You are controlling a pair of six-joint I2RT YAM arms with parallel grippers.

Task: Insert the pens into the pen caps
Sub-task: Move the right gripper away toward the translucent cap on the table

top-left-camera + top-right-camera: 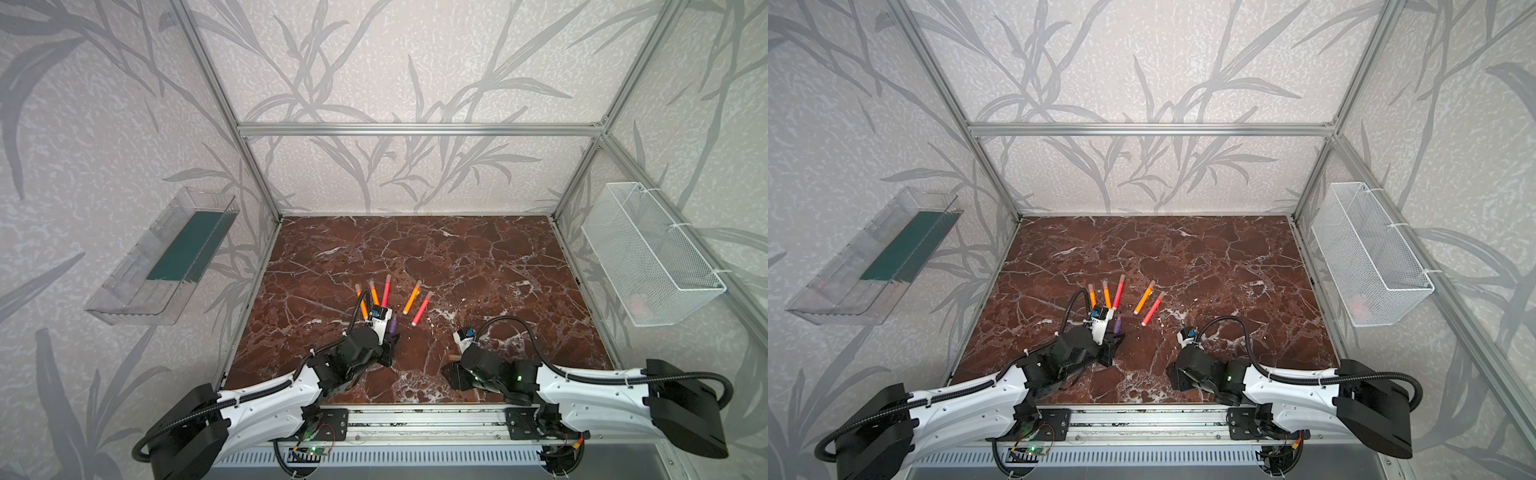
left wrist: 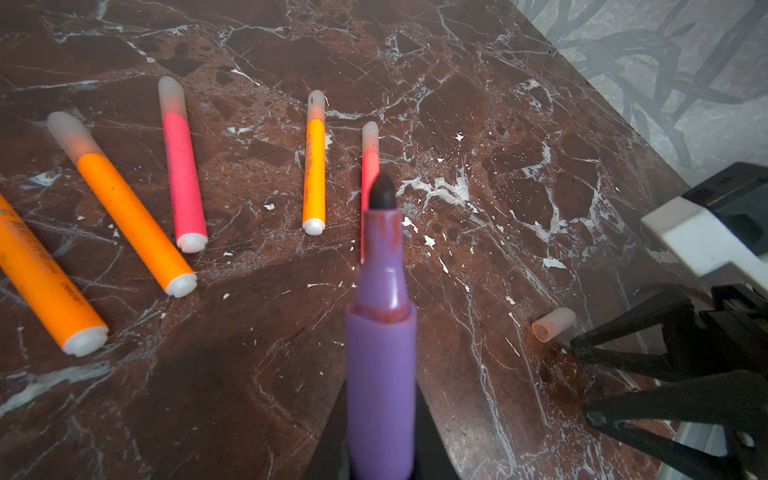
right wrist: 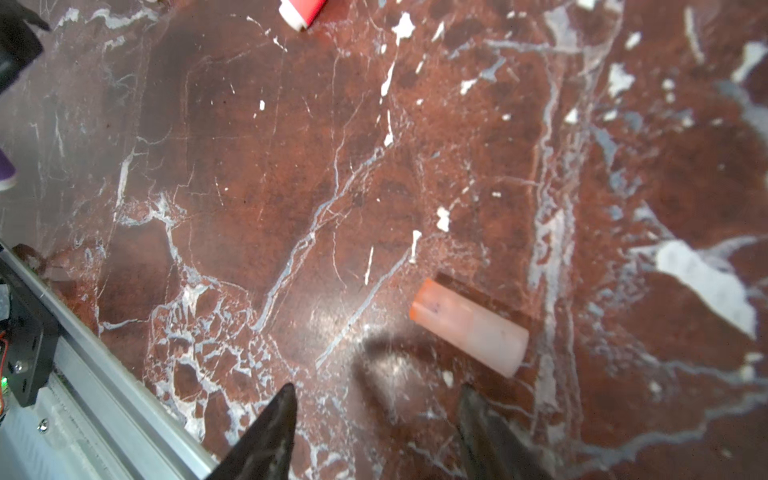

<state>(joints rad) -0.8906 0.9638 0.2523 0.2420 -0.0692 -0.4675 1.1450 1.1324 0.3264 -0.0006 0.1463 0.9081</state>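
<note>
Left wrist view shows the left end effector (image 2: 380, 461) clamped tight on the purple pen (image 2: 381, 353). The pen's bare dark tip points out over the desk (image 2: 498, 124). Beyond the tip, five capped pens (image 2: 183, 174) lie flat on the desk in a loose fan, three orange and two pink. The farthest pink one is partly hidden behind the purple tip. One loose cap (image 2: 555, 325) lies on its side off to one side of the purple pen, just beside the fingertips of the right end effector (image 2: 586, 382).

From the right wrist, the right end effector's jaws stand partly apart with nothing between them, low over the desk. The cap lies just ahead of one finger (image 3: 482, 419).

In both top views the purple pen sits at the near end of the fan, in the left end effector's grip.
</note>
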